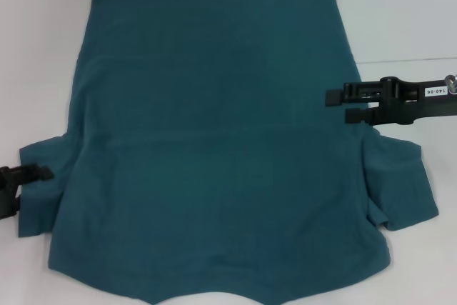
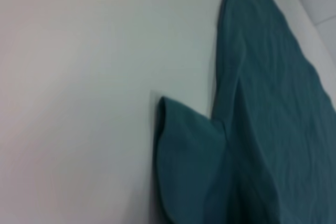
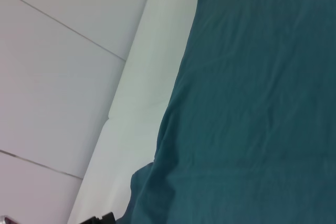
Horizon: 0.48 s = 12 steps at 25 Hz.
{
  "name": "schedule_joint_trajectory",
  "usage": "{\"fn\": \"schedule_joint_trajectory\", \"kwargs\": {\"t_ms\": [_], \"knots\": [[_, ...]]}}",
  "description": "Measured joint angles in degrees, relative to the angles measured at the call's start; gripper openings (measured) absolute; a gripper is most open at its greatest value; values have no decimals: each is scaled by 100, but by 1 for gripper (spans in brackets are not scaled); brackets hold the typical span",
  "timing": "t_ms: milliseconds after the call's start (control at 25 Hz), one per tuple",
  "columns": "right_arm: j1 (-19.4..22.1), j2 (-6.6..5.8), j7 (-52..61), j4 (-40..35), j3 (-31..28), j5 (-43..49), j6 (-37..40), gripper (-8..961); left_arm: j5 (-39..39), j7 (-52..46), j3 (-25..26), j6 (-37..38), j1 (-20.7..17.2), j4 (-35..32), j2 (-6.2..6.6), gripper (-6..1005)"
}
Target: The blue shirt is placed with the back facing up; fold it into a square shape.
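- In the head view we see the blue shirt [image 1: 214, 148] lying flat on the white table [image 1: 43, 48], plain side up. It fills most of the picture. Its straight hem lies at the far side and the collar end lies near the robot, cut off by the picture's edge.
- In the same view one short sleeve sticks out on the left and the other on the right; the right sleeve is a little crumpled.
- The left gripper [image 1: 39, 173] comes in low from the left edge and its dark tip touches the outer edge of the left sleeve. Only a small part of it shows, but its fingers are wide apart.
- The right gripper [image 1: 343, 105] reaches in from the right, at the right side edge of the shirt, just beyond the right sleeve. Its two black fingers lie one beside the other with a wide gap between them, and no cloth is between them as far as we can see.
- In the left wrist view we see the shirt [image 2: 273, 129] with its sleeve lying flat on the table [image 2: 79, 103]. The sleeve edge is slightly folded over.
- In the right wrist view we see the shirt [image 3: 252, 119] spread with soft wrinkles, its side edge running along the table [image 3: 136, 103]. A small dark part shows in the corner; perhaps it belongs to the gripper, but we cannot be sure.
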<state>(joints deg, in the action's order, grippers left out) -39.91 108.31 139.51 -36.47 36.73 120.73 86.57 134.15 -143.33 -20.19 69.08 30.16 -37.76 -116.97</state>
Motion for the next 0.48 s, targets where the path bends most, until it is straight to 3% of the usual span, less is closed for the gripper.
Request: {"fn": "schedule_joint_trajectory", "kwargs": {"t_ms": [120,480], "knots": [[8,-3,-1,0,-32,-2,0,884,97,-53,-76,-1,44,6,9,817],[13,-3,0,0,-35,-6,1,883,106,-24,-113,48,54,-40,7,431]]}}
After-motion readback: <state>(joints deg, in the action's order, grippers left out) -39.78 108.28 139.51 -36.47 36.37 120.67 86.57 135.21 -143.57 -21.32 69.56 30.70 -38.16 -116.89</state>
